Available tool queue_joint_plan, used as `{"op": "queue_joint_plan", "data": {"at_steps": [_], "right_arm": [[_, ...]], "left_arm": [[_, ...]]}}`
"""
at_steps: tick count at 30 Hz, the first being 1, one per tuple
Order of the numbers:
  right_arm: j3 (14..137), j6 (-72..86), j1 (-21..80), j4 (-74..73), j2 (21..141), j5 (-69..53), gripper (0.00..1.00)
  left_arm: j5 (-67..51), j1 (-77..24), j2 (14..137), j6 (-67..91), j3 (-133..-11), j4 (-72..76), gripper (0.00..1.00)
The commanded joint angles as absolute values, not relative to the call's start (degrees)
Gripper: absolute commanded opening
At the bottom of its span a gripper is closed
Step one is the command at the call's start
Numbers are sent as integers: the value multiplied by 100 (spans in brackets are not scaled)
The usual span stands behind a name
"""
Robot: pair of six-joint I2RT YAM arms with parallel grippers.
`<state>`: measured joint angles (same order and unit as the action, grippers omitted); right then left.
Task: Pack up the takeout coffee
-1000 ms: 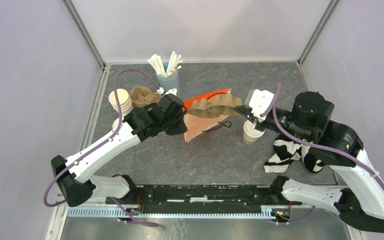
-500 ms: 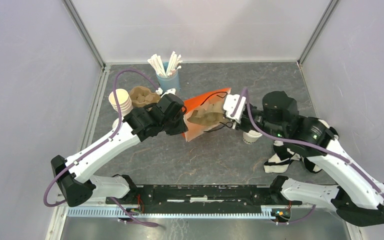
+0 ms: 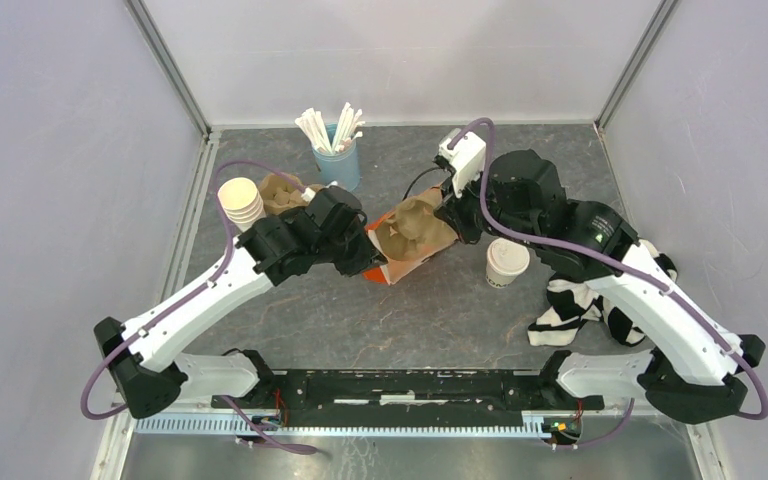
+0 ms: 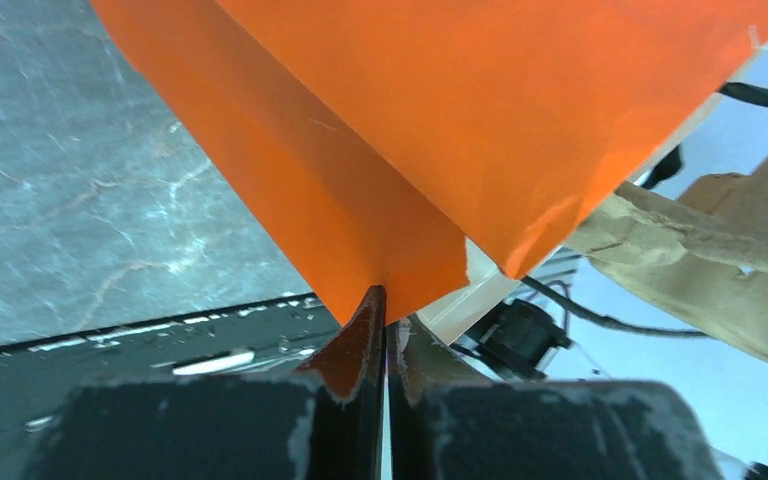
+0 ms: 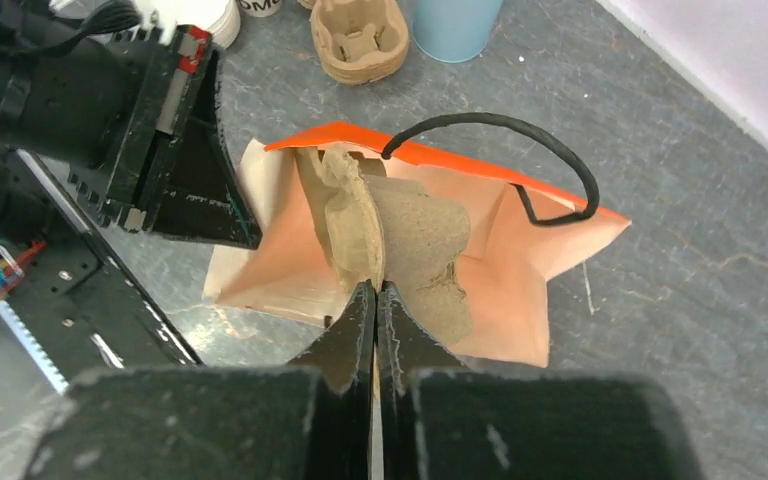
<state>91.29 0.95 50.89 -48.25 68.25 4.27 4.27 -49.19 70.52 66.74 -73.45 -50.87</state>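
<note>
Top external view takes in a grey stone-patterned table (image 3: pixel 410 320) walled on three sides by pale panels, with the left arm (image 3: pixel 210 300) and the right arm (image 3: pixel 650 300) both reaching in toward its middle. Between them sits an orange paper bag (image 3: pixel 405 268), tipped with its mouth toward the right arm. A brown moulded-pulp cup carrier (image 3: pixel 415 228) fills that opening, partly inside the bag. The left gripper (image 4: pixel 387 320) is pinched tight on a lower corner fold of the bag, its jaws together on the orange paper. The right gripper (image 5: pixel 375 300) is likewise clamped, its two fingers meeting on the near edge of the carrier. A black-and-white patterned cloth (image 3: pixel 565 305) lies crumpled on the table under the right arm's forearm. At the back left rests a second pulp carrier (image 3: pixel 282 190), with a blue tumbler (image 3: pixel 340 168) full of white straws (image 3: pixel 330 125) just behind it and a stack of lidless cream cups (image 3: pixel 241 198) on its left. The takeout coffee (image 3: pixel 507 260) stands upright on the table with its white lid on, to the right of the bag and apart from it, between the bag and the cloth, touched by neither gripper. A thin black cord handle (image 5: pixel 520 150) loops up from the bag's far rim.
</note>
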Motion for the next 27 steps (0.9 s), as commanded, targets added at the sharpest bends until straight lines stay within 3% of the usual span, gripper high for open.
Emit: {"op": "queue_joint_plan", "data": {"at_steps": [1, 8, 22, 27], "right_arm": [[9690, 1010, 5099, -5333, 7059, 662, 0], [9997, 1115, 5098, -5788, 7409, 403, 0], [10372, 821, 5072, -5729, 8421, 483, 0], [10260, 1084, 5002, -5592, 8604, 528, 0]], "left_arm": [[-87, -4887, 6655, 7731, -7239, -5005, 6], [-126, -4887, 6348, 8342, -6945, -5005, 11], [364, -4755, 6294, 7868, -7125, -5178, 40], [494, -4677, 6660, 7244, -7644, -5578, 55]]}}
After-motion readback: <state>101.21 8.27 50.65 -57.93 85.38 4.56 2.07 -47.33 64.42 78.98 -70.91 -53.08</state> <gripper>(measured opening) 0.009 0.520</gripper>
